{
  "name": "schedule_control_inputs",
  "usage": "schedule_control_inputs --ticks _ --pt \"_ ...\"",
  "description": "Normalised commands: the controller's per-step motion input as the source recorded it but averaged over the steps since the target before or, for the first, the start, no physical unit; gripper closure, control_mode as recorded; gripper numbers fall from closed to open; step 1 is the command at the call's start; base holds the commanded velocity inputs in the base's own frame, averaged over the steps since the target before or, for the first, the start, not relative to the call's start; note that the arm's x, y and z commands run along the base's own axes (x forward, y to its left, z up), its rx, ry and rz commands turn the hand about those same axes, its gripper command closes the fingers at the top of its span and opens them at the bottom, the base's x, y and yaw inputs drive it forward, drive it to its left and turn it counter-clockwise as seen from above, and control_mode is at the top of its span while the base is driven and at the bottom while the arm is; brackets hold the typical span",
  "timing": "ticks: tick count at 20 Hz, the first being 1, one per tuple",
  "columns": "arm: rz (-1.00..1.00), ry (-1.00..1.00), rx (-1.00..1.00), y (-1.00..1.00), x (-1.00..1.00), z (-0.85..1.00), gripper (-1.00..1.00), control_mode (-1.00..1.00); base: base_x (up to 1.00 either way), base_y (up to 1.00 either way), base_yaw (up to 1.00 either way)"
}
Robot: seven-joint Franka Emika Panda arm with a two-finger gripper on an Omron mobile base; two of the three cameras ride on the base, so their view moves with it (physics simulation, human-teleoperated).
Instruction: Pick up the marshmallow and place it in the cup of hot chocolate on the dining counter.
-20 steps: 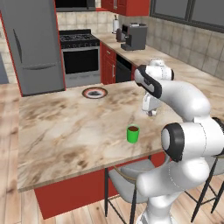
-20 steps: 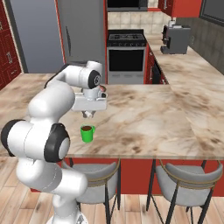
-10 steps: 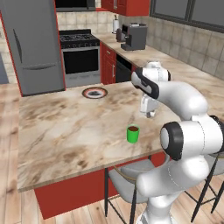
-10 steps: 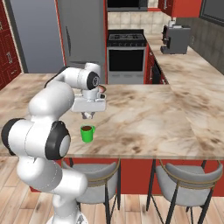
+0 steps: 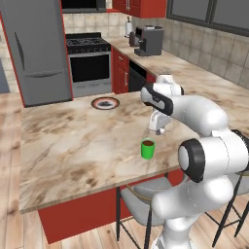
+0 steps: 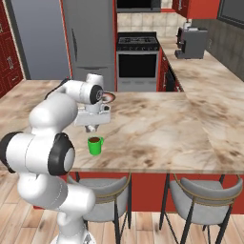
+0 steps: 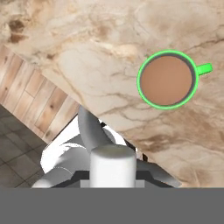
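The marshmallow (image 7: 112,165) sits white and stubby between the gripper's finger tips at the bottom of the hand view, so the gripper (image 5: 158,130) is clenched on the marshmallow and carries it above the counter (image 5: 73,146). From the base views it's too small to make out under the hand.

The cup of hot chocolate (image 7: 166,80) is a green cup with brown filling, handle to its right in the hand view. It stands off to the upper right of the marshmallow there, not under it. In the left base view the cup (image 5: 148,149) is just nearer than the gripper and a bit left of it; the right base view shows the cup (image 6: 95,145) just below and right of the gripper (image 6: 91,127), close to the near counter edge.

Risks, as a judgement:
- Release now: the marshmallow isn't over the cup mouth, so it would likely land on the counter beside it or roll off the near edge to the floor.
- Small mouth, so a slight offset could bounce the marshmallow off the rim.
- Coming in low could let the fingers clip the rim and tip the cup or push it toward the edge.
- Dropping from high may splash.

Far off, a round plate (image 5: 105,103) with a dark rim lies well clear.
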Motion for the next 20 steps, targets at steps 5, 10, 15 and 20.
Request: schedule_control_inputs --ticks 5,10,15,20 --pt "0.0 0.0 0.0 0.07 0.27 -0.09 1.0 -1.0 0.0 0.0 0.0" --pt "0.0 0.0 0.0 0.0 0.34 -0.1 1.0 -1.0 0.0 0.0 0.0" --pt "0.0 0.0 0.0 0.0 0.28 -0.12 1.0 -1.0 0.0 0.0 0.0" --pt "0.0 0.0 0.0 0.0 0.21 -0.15 1.0 -1.0 0.0 0.0 0.0"
